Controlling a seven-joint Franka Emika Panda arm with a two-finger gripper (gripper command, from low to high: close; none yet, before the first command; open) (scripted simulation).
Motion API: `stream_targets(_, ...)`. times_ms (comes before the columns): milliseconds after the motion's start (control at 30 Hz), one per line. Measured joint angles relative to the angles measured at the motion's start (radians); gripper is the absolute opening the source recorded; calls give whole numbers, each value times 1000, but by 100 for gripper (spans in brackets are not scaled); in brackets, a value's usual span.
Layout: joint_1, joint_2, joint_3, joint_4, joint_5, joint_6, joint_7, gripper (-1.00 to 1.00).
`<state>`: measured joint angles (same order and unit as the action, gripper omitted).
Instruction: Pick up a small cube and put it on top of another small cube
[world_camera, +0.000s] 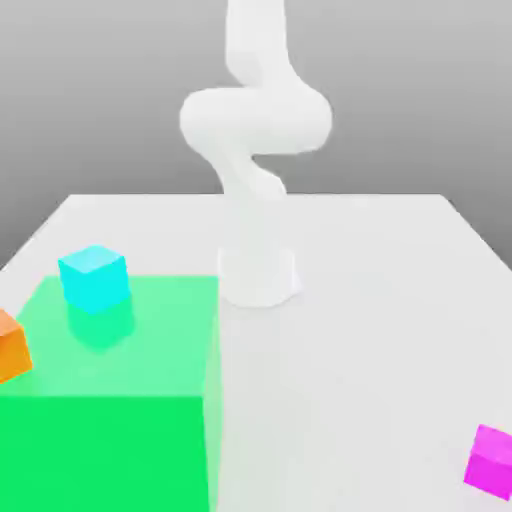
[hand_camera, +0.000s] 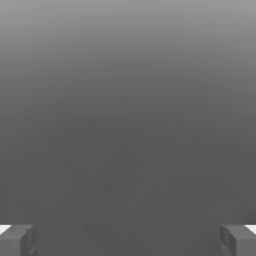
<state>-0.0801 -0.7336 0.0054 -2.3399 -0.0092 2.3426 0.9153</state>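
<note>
Three small cubes are in view. A cyan cube (world_camera: 94, 278) rests on top of a large green block (world_camera: 110, 400) at the exterior view's left. The white arm (world_camera: 255, 120) rises from its base (world_camera: 258, 276) at the table's middle and bends upward out of the picture. In the hand view my gripper (hand_camera: 128, 240) is open. Its two grey fingertips (hand_camera: 17, 240) stand far apart with nothing between them, against plain grey background.
An orange cube (world_camera: 10, 345) sits on top of the green block at the exterior view's left edge. A pinkish magenta cube (world_camera: 490, 460) lies on the white table (world_camera: 380, 300) near the front right corner.
</note>
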Motion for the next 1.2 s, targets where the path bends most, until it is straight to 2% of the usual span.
stream_targets(400,-374,321,2,-192,-43,205,556,0)
stream_targets(733,-617,584,-70,-350,-63,374,1001,0)
stream_targets(933,-746,741,-139,-446,4,476,1212,0)
stream_targets(1167,-801,985,-61,-423,120,671,1172,0)
stream_targets(1200,-810,1011,-50,-418,124,692,1168,-100)
